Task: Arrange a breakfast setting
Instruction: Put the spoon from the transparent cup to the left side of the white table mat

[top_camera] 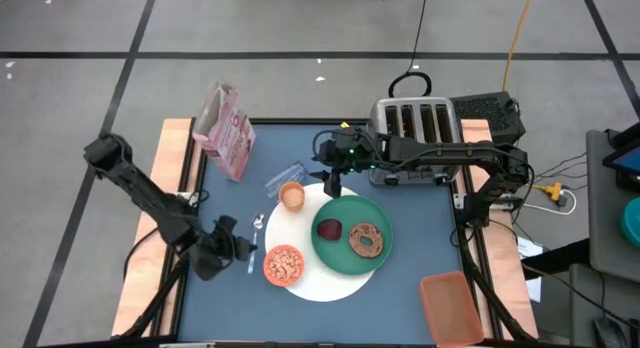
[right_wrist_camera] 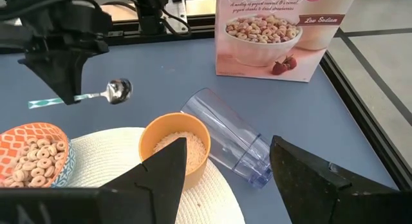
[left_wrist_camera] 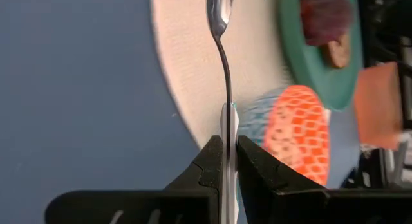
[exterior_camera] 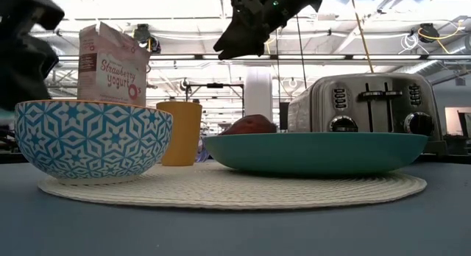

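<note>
The white round mat (top_camera: 335, 278) carries the green plate (top_camera: 350, 213) with the dark red fruit (top_camera: 330, 229) and the brown bagel (top_camera: 366, 239), the orange bowl of cereal (top_camera: 284, 265) and the orange cup (top_camera: 291, 195). The clear glass (right_wrist_camera: 225, 137) lies on its side on the table, beyond the cup. My left gripper (top_camera: 240, 246) is shut on the metal spoon (top_camera: 257, 228), left of the mat. My right gripper (right_wrist_camera: 225, 179) hangs open and empty above the cup (right_wrist_camera: 175, 147), high over the table in the low view (exterior_camera: 246, 28). My left gripper pinches the spoon's patterned handle (left_wrist_camera: 228, 118) between its two fingers, about midway along the spoon. The fingers come from above, slanting in from the table's left, and lie across the handle. The spoon lies about level, its bowl (right_wrist_camera: 119, 90) toward the far edge; whether it touches the table, I cannot tell.
A pink cereal box (top_camera: 225, 131) stands at the far left and a steel toaster (top_camera: 415, 123) at the far right. An orange container (top_camera: 450, 303) sits at the near right corner. Bare blue table (top_camera: 210, 188) lies left of the mat.
</note>
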### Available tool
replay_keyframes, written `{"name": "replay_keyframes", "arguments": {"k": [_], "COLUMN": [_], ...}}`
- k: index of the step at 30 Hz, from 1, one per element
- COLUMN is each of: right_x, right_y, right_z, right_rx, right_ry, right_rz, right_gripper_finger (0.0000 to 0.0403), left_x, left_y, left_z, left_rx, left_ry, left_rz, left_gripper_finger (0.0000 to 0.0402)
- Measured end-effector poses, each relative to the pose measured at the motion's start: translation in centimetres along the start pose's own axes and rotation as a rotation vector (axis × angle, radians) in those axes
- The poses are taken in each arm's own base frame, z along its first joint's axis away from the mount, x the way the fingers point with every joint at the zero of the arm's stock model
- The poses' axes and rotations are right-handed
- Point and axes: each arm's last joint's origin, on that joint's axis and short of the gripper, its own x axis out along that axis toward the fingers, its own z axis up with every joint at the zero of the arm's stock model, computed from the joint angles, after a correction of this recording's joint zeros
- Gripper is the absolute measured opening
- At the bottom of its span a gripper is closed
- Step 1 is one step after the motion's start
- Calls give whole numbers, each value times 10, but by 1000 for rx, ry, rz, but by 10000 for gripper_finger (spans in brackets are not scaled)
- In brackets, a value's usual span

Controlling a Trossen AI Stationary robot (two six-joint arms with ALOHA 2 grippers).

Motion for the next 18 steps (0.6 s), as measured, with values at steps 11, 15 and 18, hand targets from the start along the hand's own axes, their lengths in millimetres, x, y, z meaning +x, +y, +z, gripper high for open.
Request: {"name": "replay_keyframes", "arguments": {"k": [11,15,18], "right_x": [0,0,0], "right_y": [0,0,0], "right_z": [0,0,0], "right_rx": [0,0,-4], "right_ry": [0,0,0], "right_rz": [0,0,0], "right_gripper_finger": [212,212,212], "left_x": [17,22,23], "left_y": [12,16,17], "left_z": [-15,-18,-18], "left_rx": [-127,-147,-145], "left_ry": [18,27,25], "left_rz": [92,135,143], "left_gripper_finger": [29,29,29]}}
